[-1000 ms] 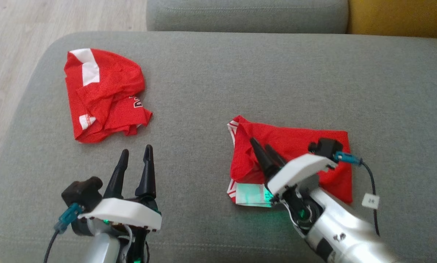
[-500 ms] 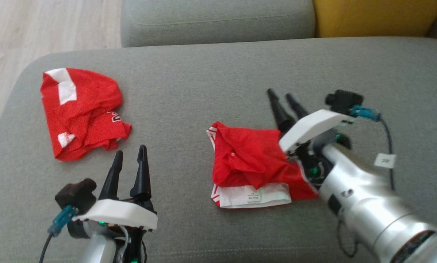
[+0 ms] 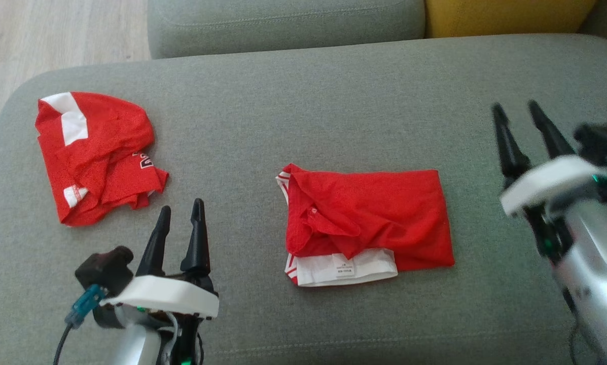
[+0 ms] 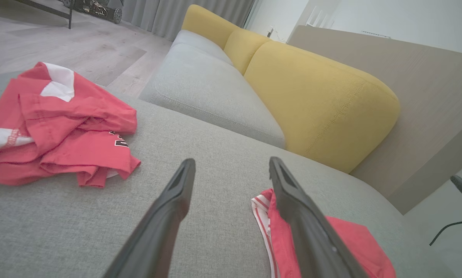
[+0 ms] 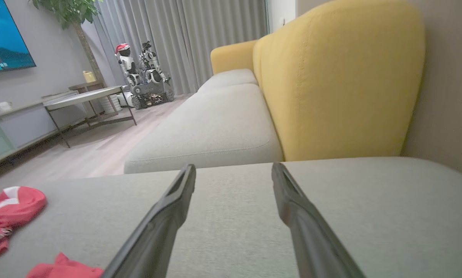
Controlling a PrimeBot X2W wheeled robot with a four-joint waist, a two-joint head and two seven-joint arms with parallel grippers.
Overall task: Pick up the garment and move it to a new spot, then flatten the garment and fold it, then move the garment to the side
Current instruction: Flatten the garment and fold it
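Folded red garment [image 3: 369, 213] is seen lying flat mid grey sofa seat [image 3: 303, 101], white labelled edge nearest the robot; crumpled red garment [image 3: 95, 152] is seen well left; left jaws are held apart, empty, between both garments; right jaws are held apart, empty, right of the folded one.

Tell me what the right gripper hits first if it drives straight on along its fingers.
Probably the far grey seat cushion, close beside the yellow backrest. Before that, the right gripper would cross above the near cushion. Depth is unclear.
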